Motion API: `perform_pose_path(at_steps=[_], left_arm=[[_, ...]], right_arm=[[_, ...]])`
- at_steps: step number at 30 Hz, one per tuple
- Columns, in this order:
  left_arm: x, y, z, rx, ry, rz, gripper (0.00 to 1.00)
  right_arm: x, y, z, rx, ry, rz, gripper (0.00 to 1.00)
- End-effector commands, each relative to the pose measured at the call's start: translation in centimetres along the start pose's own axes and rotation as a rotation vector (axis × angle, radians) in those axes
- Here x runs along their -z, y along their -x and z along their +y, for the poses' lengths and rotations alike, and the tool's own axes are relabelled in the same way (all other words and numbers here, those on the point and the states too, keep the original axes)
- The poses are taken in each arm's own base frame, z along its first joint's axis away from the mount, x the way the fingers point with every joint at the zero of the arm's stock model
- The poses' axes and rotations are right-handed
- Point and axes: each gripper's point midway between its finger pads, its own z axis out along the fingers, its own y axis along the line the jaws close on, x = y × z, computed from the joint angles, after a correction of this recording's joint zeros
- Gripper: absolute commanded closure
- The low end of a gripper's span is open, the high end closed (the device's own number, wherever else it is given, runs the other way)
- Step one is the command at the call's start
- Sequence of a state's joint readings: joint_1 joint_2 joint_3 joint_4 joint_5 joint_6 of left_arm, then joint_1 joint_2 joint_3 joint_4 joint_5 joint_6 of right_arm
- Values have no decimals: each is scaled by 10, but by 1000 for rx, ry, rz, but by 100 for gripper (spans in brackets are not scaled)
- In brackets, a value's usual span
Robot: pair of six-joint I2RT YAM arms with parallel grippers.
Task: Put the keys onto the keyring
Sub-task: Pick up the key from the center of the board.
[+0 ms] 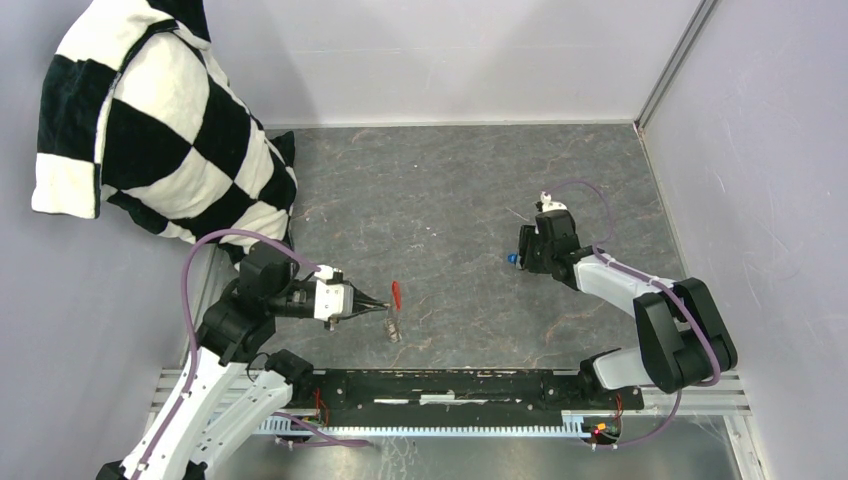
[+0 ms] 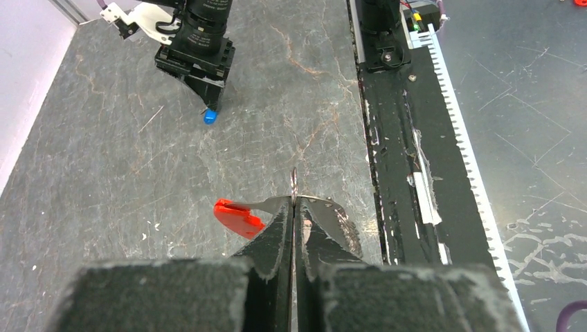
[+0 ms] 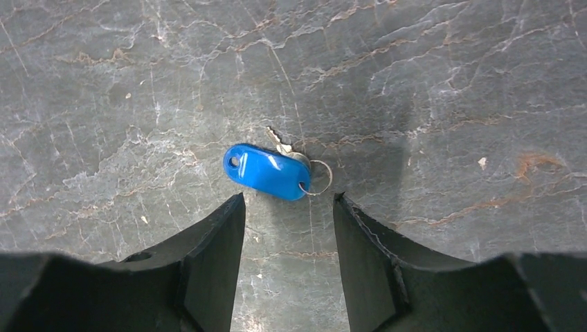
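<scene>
Pinching the keyring (image 2: 293, 181) near the table's (image 1: 450, 190) near edge, left gripper (image 2: 293, 204) clamped tight, red tag (image 2: 237, 216) alongside. Right gripper (image 3: 289, 199) spread apart above the blue key (image 3: 266, 171), toward the right edge.

My worktop (image 1: 450, 180) is a dark grey marbled slab, scuffed, with a black rail (image 1: 450, 385) along its near edge. The blue key (image 3: 266, 171) lies flat on it right of centre, small wire ring and metal blade touching the slab, and a black-and-white checkered cushion (image 1: 150, 130) sits at the far left corner. The keyring (image 2: 237, 216) with its red tag is by the near edge, left of centre; my left gripper holds it up off the slab.
</scene>
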State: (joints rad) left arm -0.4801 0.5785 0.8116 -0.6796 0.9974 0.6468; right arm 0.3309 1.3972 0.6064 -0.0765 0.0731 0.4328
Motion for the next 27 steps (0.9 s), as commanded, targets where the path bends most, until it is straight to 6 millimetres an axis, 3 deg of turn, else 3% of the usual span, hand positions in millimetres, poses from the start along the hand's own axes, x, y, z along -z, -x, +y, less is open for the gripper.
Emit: perform_pose_path(at_steps=[1,12,16,24,27], left_arm=[[1,8,-3,-28,-13,-30,98],[2,11,-2,-43,-10,-34,98],[2,11,-2,-49,-8,-33,98],[2,10,-2,-53,-4,-31,98],[2,8,0,-55,0,-24,98]], right_arm=[[1,9,-8,-95,-40,-53,44],[-6,4,-20,-251,-58,-48,60],[-11,7,-16,-298,-27,-56,66],[-17,9,-8,-336,11,-56,85],[-17,13,-2,-330,48,-63,96]])
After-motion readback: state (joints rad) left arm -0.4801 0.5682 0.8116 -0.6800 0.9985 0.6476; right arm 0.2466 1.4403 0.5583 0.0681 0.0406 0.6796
